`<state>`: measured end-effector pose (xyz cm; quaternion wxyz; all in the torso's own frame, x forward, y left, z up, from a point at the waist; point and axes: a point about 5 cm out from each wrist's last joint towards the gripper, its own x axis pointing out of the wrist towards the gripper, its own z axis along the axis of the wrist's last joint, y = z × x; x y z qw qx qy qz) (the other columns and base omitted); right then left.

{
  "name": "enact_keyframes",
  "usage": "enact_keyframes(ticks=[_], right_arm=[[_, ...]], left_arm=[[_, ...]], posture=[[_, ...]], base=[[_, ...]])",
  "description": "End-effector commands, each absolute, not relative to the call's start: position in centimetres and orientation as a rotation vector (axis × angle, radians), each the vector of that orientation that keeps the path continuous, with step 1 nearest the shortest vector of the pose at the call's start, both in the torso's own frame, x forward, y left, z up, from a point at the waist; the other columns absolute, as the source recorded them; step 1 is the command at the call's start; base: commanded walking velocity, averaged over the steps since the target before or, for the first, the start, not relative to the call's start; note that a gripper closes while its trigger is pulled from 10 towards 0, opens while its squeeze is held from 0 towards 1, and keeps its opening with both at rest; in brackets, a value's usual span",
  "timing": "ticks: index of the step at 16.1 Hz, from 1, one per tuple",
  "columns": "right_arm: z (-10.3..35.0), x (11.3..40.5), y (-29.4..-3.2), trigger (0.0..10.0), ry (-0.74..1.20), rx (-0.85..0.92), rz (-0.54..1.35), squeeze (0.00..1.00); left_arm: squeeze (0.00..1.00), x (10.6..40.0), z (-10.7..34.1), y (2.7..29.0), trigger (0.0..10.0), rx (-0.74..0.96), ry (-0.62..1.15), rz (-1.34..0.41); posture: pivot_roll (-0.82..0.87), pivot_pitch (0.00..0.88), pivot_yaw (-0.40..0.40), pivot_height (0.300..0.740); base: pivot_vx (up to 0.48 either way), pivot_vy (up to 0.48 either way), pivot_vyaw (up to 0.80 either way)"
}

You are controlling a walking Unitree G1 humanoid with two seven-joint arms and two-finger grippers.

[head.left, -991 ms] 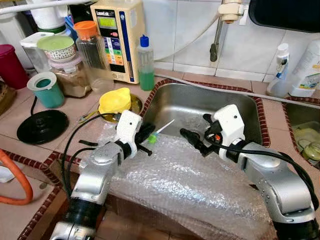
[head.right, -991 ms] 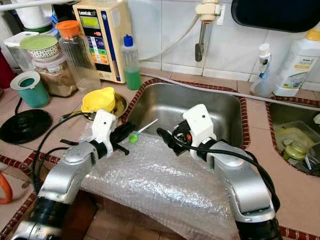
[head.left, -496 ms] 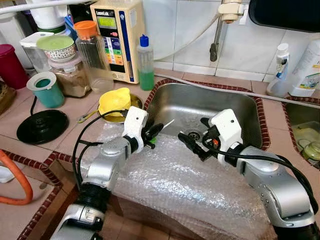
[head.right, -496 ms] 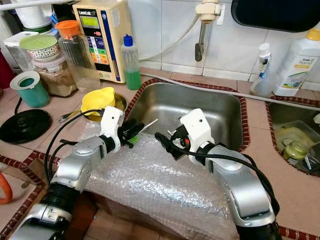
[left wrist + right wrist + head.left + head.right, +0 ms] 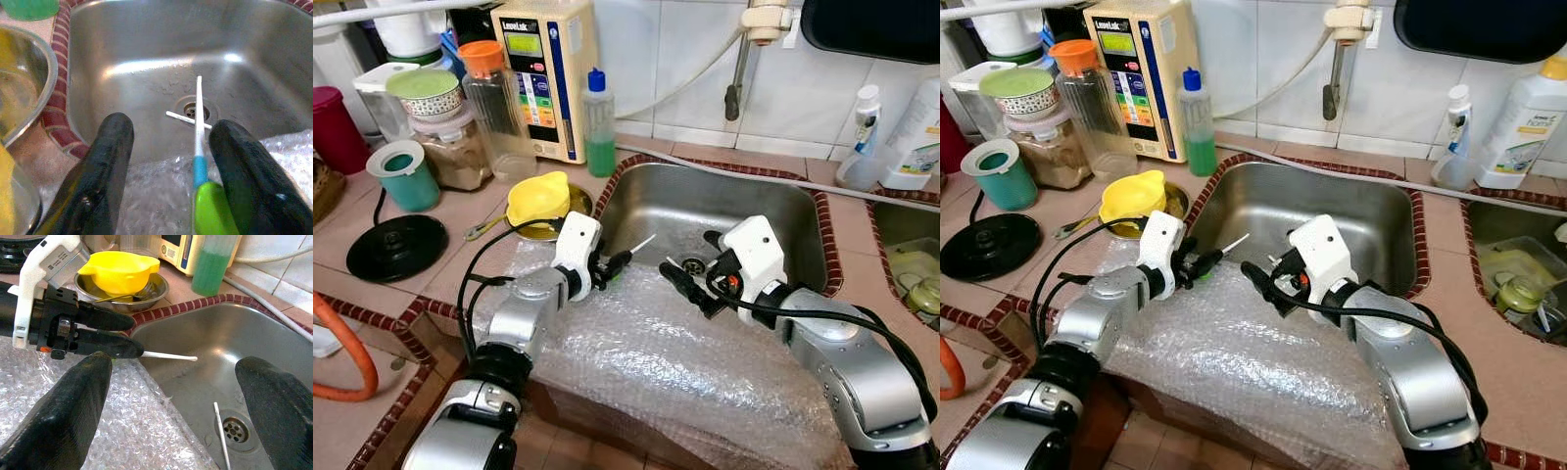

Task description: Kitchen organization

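Bubble wrap [image 5: 685, 362] lies draped over the front edge of the counter and the near rim of the steel sink [image 5: 773, 211], and both arms reach over it. The left gripper [image 5: 612, 266] hovers at the sink's near left corner, and a thin white stick with a green and blue handle [image 5: 198, 147] lies between its fingers, right against one of them. Whether the fingers actually pinch it cannot be told; in the left wrist view they stand apart on either side of it. The stick's white tip points out over the basin. The right gripper [image 5: 690, 262] hangs just beside it over the wrap's far edge, its two fingers spread wide and holding nothing. A second white stick [image 5: 221, 434] lies on the sink floor by the drain [image 5: 234, 430]. On the counter to the left sits a steel bowl [image 5: 576, 204] with a yellow funnel [image 5: 538, 196] in it, near a bottle of green liquid [image 5: 599, 127].
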<state>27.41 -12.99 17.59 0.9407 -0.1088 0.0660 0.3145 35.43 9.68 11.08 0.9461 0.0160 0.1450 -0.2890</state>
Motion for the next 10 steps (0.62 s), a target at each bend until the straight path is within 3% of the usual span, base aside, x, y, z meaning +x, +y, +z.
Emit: enact_keyframes(ticks=[1,2,3,4,5,10], right_arm=[[18.09,27.24,-12.72,10.0,0.109,-0.240,0.657,0.00],[18.08,27.21,-12.72,10.0,0.110,-0.240,0.657,0.00],[18.06,27.16,-12.70,10.0,0.110,-0.239,0.659,0.00],[18.07,27.12,-12.69,10.0,0.110,-0.238,0.660,0.00],[18.01,27.14,-12.68,10.0,0.117,-0.234,0.666,0.00],[17.51,26.84,-12.56,10.0,0.164,-0.251,0.722,0.00]], left_arm=[[1.00,35.81,11.24,9.82,10.0,0.049,0.300,-0.590],[0.83,35.70,10.94,9.68,10.0,0.051,0.315,-0.611],[0.00,35.65,10.75,9.60,4.3,0.048,0.321,-0.622],[0.00,35.71,10.71,9.61,4.3,0.041,0.320,-0.618],[0.00,35.75,10.66,9.61,0.0,0.037,0.327,-0.620],[0.00,35.74,10.49,9.81,0.0,0.048,0.339,-0.640]], posture=[[-0.03,0.000,0.069,0.740],[-0.03,0.000,0.071,0.740],[-0.03,0.000,0.071,0.740],[-0.03,0.000,0.071,0.740],[-0.03,0.000,0.073,0.740],[-0.02,0.000,0.071,0.740]], base=[[0.000,0.000,0.00],[0.000,0.000,0.00],[0.000,0.000,0.00],[0.000,0.000,0.00],[0.000,0.000,0.00],[0.000,0.000,0.00]])
